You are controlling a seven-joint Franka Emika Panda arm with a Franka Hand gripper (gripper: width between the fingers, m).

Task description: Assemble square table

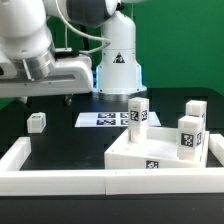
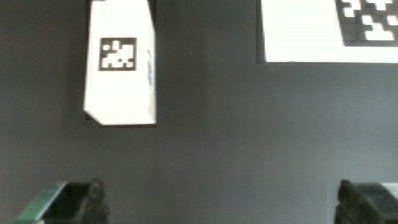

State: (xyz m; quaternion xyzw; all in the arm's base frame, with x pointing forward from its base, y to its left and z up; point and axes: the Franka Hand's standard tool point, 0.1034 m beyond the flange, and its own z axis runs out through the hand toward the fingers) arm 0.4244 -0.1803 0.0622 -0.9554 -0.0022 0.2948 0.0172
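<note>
Large white square plastic tabletop slab (image 1: 160,155) away from the gripper at the white rim wall (image 1: 60,180), three tagged white block legs standing on it, flat white marker board (image 2: 331,30) ahead of the spread empty gripper (image 2: 217,200), white block leg (image 2: 121,60) lying ahead of its fingers (image 2: 68,200)
</note>
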